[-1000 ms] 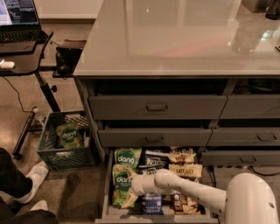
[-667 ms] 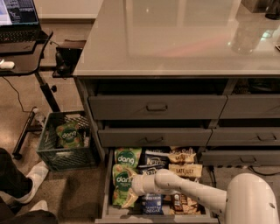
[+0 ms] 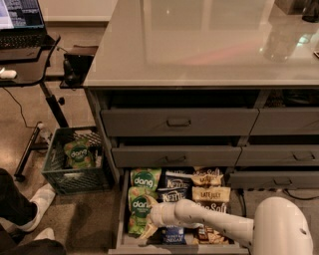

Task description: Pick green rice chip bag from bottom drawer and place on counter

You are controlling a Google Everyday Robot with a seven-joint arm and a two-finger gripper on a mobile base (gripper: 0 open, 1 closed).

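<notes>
The bottom drawer point(image 3: 121, 214) is pulled open at the foot of the cabinet. Two green rice chip bags lie at its left side, one at the back point(image 3: 145, 179) and one in front point(image 3: 135, 211). My gripper point(image 3: 145, 217) reaches in from the right, low over the front green bag. Its two pale fingers are spread, one at the bag's top right edge point(image 3: 150, 201) and one at its lower right edge point(image 3: 146, 232). It holds nothing. The counter point(image 3: 199, 40) is the wide glossy top above the drawers.
Blue Kettle bags point(image 3: 174, 182) and brown Sea Salt bags point(image 3: 211, 194) fill the rest of the drawer. Closed drawers point(image 3: 179, 122) sit above. A green crate point(image 3: 60, 177) holding another green bag point(image 3: 79, 153) stands left. A black desk point(image 3: 25, 69), laptop point(image 3: 20, 15) and a person's shoe point(image 3: 37, 199) are further left.
</notes>
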